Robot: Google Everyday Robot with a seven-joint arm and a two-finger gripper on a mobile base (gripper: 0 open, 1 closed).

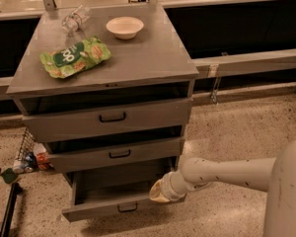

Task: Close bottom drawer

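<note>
The grey cabinet (138, 58) has three drawers. The bottom drawer (101, 209) is pulled out, with its shallow grey front panel and small black handle (128, 208) near the floor. The drawer's inside looks empty. My gripper (160, 191) is at the right end of that front panel, at the drawer's top edge, and the white arm (227, 174) reaches in from the right. The middle drawer (113, 154) and top drawer (108, 118) stand slightly out from the frame.
On the cabinet top lie a green snack bag (75, 57), a white bowl (124, 27) and a clear plastic bottle (74, 18). A wire basket with cans (28, 157) sits on the floor at the left. A low counter edge (251, 60) runs behind on the right.
</note>
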